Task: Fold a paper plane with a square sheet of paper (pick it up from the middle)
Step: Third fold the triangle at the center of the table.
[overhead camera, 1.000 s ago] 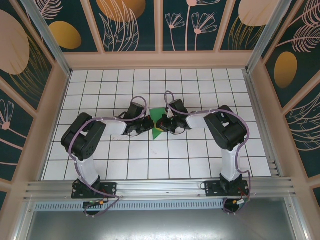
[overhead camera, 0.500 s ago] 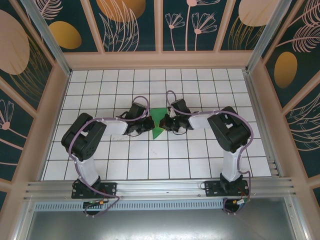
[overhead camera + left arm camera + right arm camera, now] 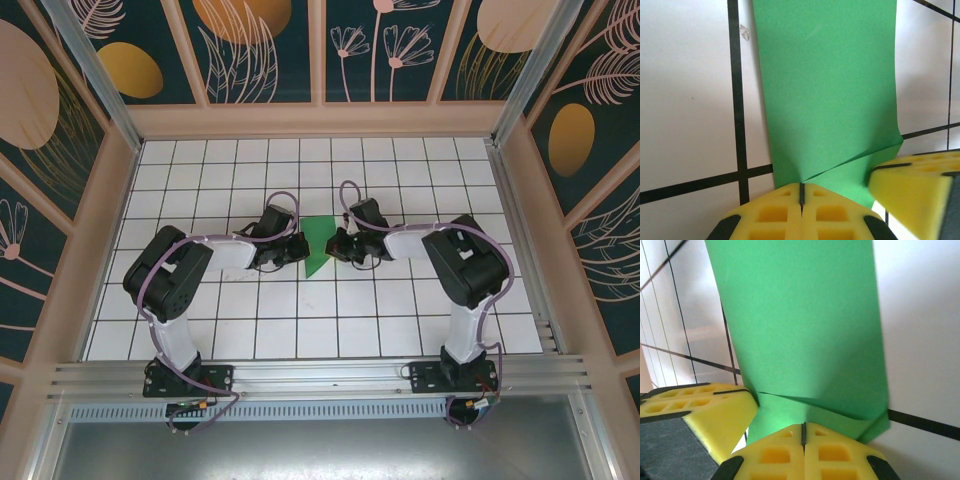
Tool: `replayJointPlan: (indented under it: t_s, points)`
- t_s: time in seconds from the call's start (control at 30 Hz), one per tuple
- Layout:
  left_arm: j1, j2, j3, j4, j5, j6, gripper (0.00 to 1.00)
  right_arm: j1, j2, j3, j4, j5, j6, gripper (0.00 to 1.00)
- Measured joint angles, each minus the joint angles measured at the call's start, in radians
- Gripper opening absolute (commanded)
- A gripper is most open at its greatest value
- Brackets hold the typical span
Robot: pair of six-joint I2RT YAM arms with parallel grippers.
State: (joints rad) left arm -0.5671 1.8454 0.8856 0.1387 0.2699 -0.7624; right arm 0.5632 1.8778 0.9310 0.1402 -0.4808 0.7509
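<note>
Counter (image 3: 400, 320): white tiles, black grid. The square sheet of paper (image 3: 318, 240), green and partly folded, lies mid-counter and narrows to a point toward the near edge. It sits directly between the two sets of fingers.

Left fingers (image 3: 790, 210): clenched, yellow pads seam to seam. A raised flap edge of the paper slants down into that seam and looks nipped at the tips. The rest of the sheet stretches away from them across the tiles.

Right fingers (image 3: 812, 447): clenched likewise, with a creased layer of the paper meeting their seam.

In each wrist view the opposite fingers sit just beside, at the same end of the sheet, with a sliver of green between the two pairs.
</note>
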Motion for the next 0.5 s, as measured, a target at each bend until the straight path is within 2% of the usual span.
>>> replayJointPlan:
  t_s: [0.23,0.5]
  points:
    - [-0.002,0.002,0.013,-0.017,-0.01,0.022,0.0,-0.008,-0.035,0.001,-0.011,0.008,-0.058,0.0]
    - [-0.002,0.017,0.054,-0.061,-0.033,0.1,0.0,-0.005,0.016,0.023,-0.018,-0.016,-0.085,0.0]
